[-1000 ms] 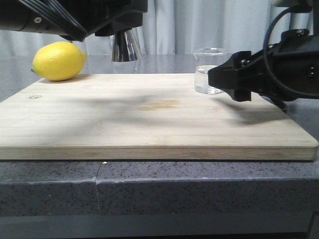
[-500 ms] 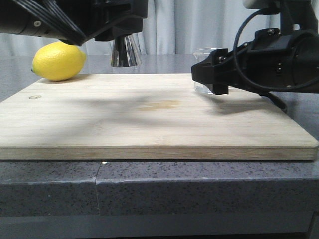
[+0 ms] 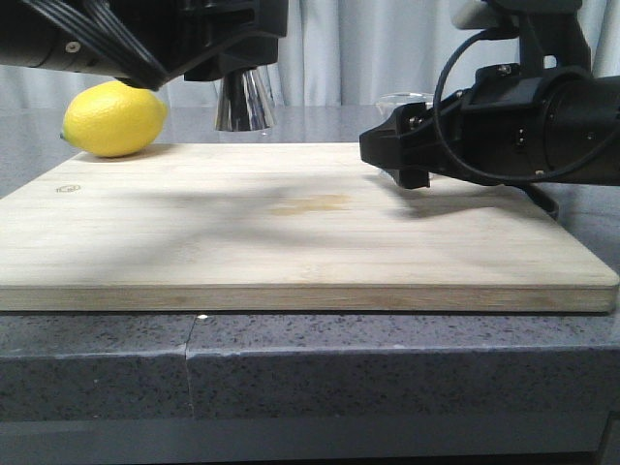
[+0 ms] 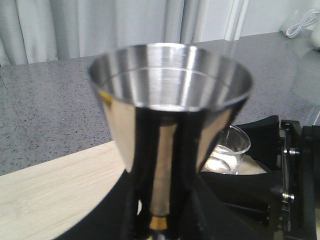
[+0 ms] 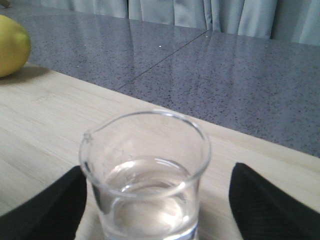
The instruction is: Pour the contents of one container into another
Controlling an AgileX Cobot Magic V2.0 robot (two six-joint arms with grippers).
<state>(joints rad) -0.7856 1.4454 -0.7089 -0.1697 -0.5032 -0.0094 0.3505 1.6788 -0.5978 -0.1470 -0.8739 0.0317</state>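
A: Front view. Right gripper point(image 3: 392, 153) has slid left from a second ago and now covers the glass beaker point(image 3: 405, 98); only its rim shows above the black body. Beaker sits far right on the wooden board point(image 3: 291, 242).

B: Left side?

A: Left gripper is unchanged, up at top left, holding the steel jigger point(image 3: 242, 100) just above the board's far edge. Lemon point(image 3: 114, 118) at far left, untouched.

B: Left wrist view?

A: Jigger point(image 4: 170, 110) fills it, upright, cup open and apparently empty, brass waist low down. Left fingers point(image 4: 127, 205) are clamped on its lower part. Beaker point(image 4: 229, 150) behind it, with the right gripper's black fingers beside it.

B: Right wrist?

A: Beaker point(image 5: 145, 175) stands between the two black fingertips point(image 5: 55, 202), clear liquid inside, spout toward the lemon point(image 5: 12, 45). Jaws apart, gaps both sides, no contact.

B: Meaning?

A: Approach looks done; beaker is bracketed. Next is likely close and lift, then carry to the jigger. Nothing poured yet.
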